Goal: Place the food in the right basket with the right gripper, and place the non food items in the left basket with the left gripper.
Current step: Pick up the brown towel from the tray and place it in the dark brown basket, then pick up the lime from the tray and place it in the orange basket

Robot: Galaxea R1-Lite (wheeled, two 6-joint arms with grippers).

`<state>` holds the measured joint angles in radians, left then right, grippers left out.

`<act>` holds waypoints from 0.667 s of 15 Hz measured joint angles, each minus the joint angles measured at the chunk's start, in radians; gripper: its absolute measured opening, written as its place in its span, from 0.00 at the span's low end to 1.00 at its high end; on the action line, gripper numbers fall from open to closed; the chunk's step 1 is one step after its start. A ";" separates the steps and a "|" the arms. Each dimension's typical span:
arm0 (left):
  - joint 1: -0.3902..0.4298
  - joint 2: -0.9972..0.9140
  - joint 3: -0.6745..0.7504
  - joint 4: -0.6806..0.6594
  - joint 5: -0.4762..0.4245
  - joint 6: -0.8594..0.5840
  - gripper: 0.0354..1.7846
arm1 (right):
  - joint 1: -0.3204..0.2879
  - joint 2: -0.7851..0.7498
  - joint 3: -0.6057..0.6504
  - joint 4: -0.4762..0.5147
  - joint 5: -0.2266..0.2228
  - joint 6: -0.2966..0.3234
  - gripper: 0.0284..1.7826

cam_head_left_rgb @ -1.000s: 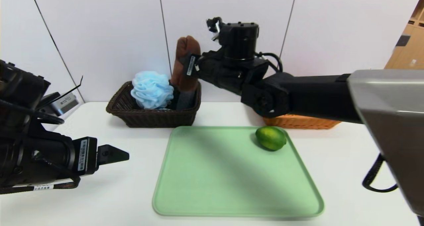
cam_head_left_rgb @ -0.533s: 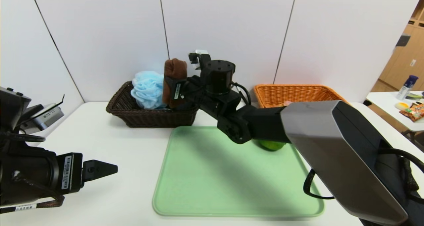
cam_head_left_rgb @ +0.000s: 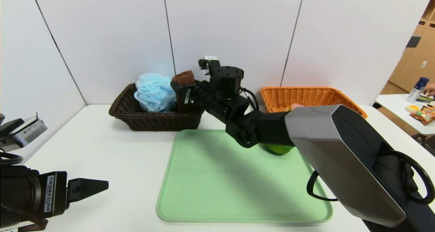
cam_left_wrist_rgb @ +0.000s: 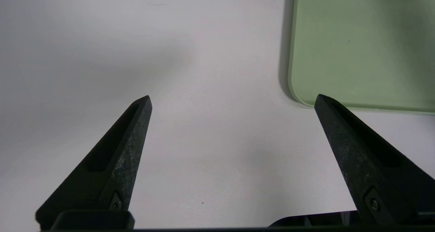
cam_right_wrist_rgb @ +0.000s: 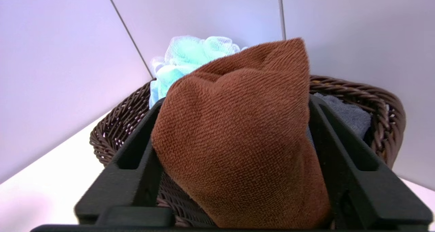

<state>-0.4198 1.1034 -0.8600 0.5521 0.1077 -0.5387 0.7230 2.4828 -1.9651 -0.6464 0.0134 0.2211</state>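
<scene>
My right gripper [cam_head_left_rgb: 185,94] is opening around the brown rolled towel [cam_head_left_rgb: 183,78], letting it go upright over the right end of the dark brown basket [cam_head_left_rgb: 136,118]. In the right wrist view the towel [cam_right_wrist_rgb: 238,130] fills the gap between the fingers of my right gripper [cam_right_wrist_rgb: 237,101]. The blue pouf [cam_head_left_rgb: 153,91] and a grey towel [cam_right_wrist_rgb: 350,114] lie in that basket. The green citrus [cam_head_left_rgb: 280,149] sits on the green tray [cam_head_left_rgb: 221,184], mostly hidden by my right arm. A sliver of the pinkish bun [cam_head_left_rgb: 295,106] shows in the orange basket [cam_head_left_rgb: 306,96]. My left gripper [cam_head_left_rgb: 102,184] is open and empty above the table. The bottle is in view.
The tray's corner [cam_left_wrist_rgb: 360,38] shows beside my left gripper [cam_left_wrist_rgb: 233,100]. The white wall stands just behind both baskets. A side table with a bottle and packets [cam_head_left_rgb: 419,106] is at the far right.
My right gripper has lowered the brown towel down toward the dark brown basket. My left arm has pulled back to the left and lower in the head view.
</scene>
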 joint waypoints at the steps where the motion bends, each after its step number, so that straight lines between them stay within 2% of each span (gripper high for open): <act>1: 0.001 -0.006 0.001 0.000 0.000 0.001 0.94 | -0.001 -0.007 0.000 0.001 -0.003 0.000 0.77; 7: -0.003 -0.013 -0.009 -0.011 -0.004 0.007 0.94 | -0.008 -0.108 0.002 0.014 -0.034 -0.011 0.87; 10: -0.004 -0.015 -0.022 -0.014 -0.003 0.011 0.94 | -0.042 -0.200 0.013 0.097 -0.112 -0.036 0.90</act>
<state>-0.4236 1.0887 -0.8821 0.5379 0.1047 -0.5277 0.6806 2.2832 -1.9526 -0.5489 -0.0985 0.1847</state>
